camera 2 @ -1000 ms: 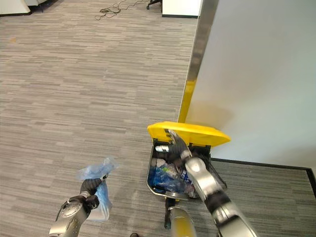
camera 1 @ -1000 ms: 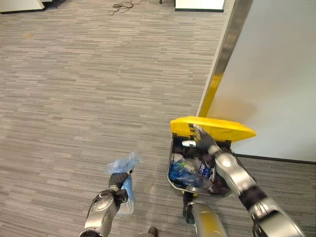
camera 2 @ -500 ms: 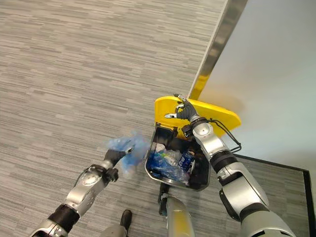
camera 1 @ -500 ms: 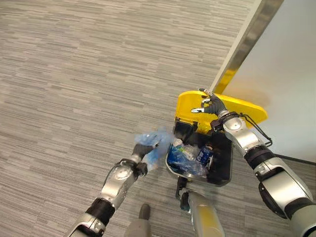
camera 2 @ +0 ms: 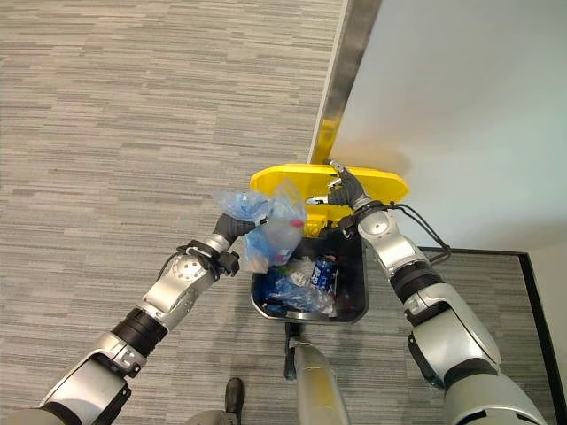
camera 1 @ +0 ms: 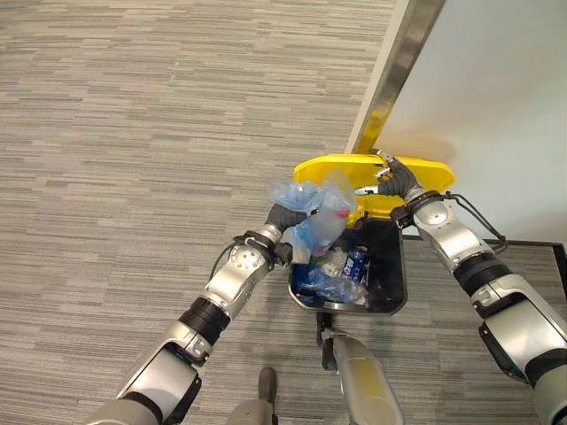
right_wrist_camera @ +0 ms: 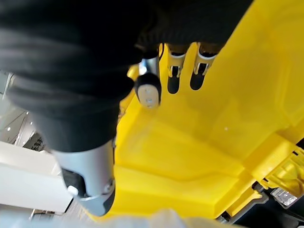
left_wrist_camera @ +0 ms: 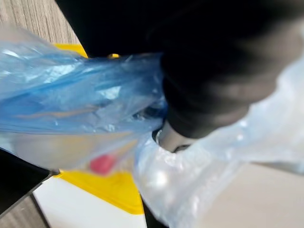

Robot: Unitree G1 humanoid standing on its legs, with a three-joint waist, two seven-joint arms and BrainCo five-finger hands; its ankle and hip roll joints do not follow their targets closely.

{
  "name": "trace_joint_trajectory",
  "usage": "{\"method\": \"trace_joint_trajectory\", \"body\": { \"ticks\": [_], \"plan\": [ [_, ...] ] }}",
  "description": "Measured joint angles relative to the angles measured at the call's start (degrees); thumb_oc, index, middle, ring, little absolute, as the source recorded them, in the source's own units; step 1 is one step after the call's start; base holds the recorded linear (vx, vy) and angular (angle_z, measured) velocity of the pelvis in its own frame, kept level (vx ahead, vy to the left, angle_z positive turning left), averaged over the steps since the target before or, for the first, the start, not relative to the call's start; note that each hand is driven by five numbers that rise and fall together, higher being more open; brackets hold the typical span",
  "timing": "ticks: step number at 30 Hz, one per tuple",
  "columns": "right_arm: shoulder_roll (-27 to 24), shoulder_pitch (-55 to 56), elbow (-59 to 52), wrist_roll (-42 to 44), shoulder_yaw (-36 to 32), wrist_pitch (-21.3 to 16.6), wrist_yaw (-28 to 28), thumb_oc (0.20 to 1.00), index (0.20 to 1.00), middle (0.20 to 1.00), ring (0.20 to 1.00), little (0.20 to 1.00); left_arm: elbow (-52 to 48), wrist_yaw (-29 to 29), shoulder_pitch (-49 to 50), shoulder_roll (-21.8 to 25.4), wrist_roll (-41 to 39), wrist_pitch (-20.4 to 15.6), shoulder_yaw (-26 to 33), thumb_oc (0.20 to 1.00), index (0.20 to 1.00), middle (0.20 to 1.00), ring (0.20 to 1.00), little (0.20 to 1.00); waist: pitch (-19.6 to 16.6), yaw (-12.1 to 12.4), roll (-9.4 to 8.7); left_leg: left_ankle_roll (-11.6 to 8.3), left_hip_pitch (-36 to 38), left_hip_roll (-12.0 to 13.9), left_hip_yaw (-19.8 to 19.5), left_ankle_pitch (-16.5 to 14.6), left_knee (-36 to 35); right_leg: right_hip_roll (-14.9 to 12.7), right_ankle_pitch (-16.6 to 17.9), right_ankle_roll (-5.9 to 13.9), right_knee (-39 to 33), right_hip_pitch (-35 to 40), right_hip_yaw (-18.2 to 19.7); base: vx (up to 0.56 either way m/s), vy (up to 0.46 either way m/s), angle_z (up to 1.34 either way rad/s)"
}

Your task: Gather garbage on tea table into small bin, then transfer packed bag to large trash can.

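Note:
A crumpled blue plastic bag (camera 1: 316,212) hangs over the left rim of the large black trash can (camera 1: 396,301). My left hand (camera 1: 280,218) is shut on the bag's neck; the left wrist view shows the bag (left_wrist_camera: 71,104) bunched under the hand's dark cover (left_wrist_camera: 213,71). The can's yellow lid (camera 1: 430,168) stands raised against the wall. My right hand (camera 1: 395,182) holds it up, with spread, bent fingers (right_wrist_camera: 173,78) at the lid's underside (right_wrist_camera: 213,142). Bottles and blue wrappers (camera 2: 306,283) lie inside the can.
A white wall (camera 1: 496,88) with a metal and yellow corner strip (camera 1: 399,62) stands right behind the can. Grey striped carpet (camera 1: 133,133) stretches away to the left and ahead.
My left hand has carried the bag up and to the right, from beside the can to over its open top. My right hand has kept the lid raised. The camera has shifted.

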Motion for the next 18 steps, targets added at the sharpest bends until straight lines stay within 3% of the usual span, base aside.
{"method": "trace_joint_trajectory", "body": {
  "ticks": [6,10,14,15,16,17,18],
  "plan": [
    [-1.1,-3.1,-1.3,0.0,1.7,-0.2,-0.7,1.000,1.000,1.000,1.000,1.000,13.1,0.0,-1.2,-0.4,3.3,0.3,-2.5,0.200,0.200,0.200,0.200,0.200,1.1,-1.4,1.68,0.64,-1.5,-0.8,0.6,0.3,0.0,-0.4,0.0,0.16,0.8,-2.3,1.2,-0.02,0.007,-0.05],
    [-1.7,-10.6,-4.8,0.0,5.0,-0.1,-1.7,1.000,1.000,1.000,1.000,1.000,24.7,0.2,-5.5,-2.2,7.8,2.1,-6.3,0.200,0.200,0.200,0.200,0.200,4.3,-4.3,1.54,0.73,-5.1,-1.5,1.5,0.3,1.2,-0.5,0.1,0.43,2.2,-6.3,2.7,-0.04,0.009,-0.08],
    [-1.9,-13.0,-10.4,0.1,6.3,-1.1,-3.0,1.000,1.000,1.000,1.000,1.000,29.7,0.4,-9.9,-4.2,12.6,2.9,-6.0,0.200,0.200,0.200,0.200,0.200,7.5,-6.6,1.59,0.57,-6.2,-1.4,2.6,0.2,1.3,-0.1,0.4,0.44,2.2,-7.8,2.9,-0.01,-0.005,-0.12],
    [-1.8,-12.8,-12.0,0.1,6.9,-1.4,-3.1,1.000,1.000,1.000,1.000,1.000,30.9,1.1,-10.5,-4.4,14.9,3.1,-5.5,0.564,0.564,0.564,0.564,0.564,7.8,-7.2,1.61,0.44,-6.2,-1.2,2.9,0.0,1.3,0.4,0.4,0.42,2.0,-7.9,3.2,0.01,0.002,-0.23],
    [-1.9,-12.3,-13.0,0.1,7.0,-1.5,-3.2,1.000,1.000,1.000,1.000,1.000,30.9,1.6,-10.5,-4.3,16.1,3.1,-4.9,0.724,0.724,0.724,0.724,0.724,7.8,-7.3,1.59,0.24,-6.1,-1.1,3.1,-0.2,1.3,0.8,0.6,0.37,1.7,-7.9,3.5,0.02,-0.004,-0.24],
    [-2.2,-11.4,-14.3,0.0,6.9,-1.4,-3.3,1.000,1.000,1.000,1.000,1.000,31.0,2.1,-10.3,-4.3,17.3,3.1,-3.8,1.000,1.000,1.000,1.000,1.000,7.8,-7.3,1.59,0.05,-6.1,-1.0,3.3,-0.4,1.4,1.0,0.6,0.38,1.6,-7.9,3.7,0.02,-0.007,-0.19],
    [-2.5,-10.5,-15.3,0.0,7.0,-1.6,-3.3,1.000,1.000,1.000,1.000,1.000,31.0,2.5,-10.3,-4.0,18.1,3.1,-3.4,1.000,1.000,1.000,1.000,1.000,7.8,-7.3,1.58,0.04,-5.9,-0.8,3.7,-0.5,1.4,1.3,0.6,0.38,1.6,-7.9,3.8,0.03,-0.010,-0.13]
  ]
}}
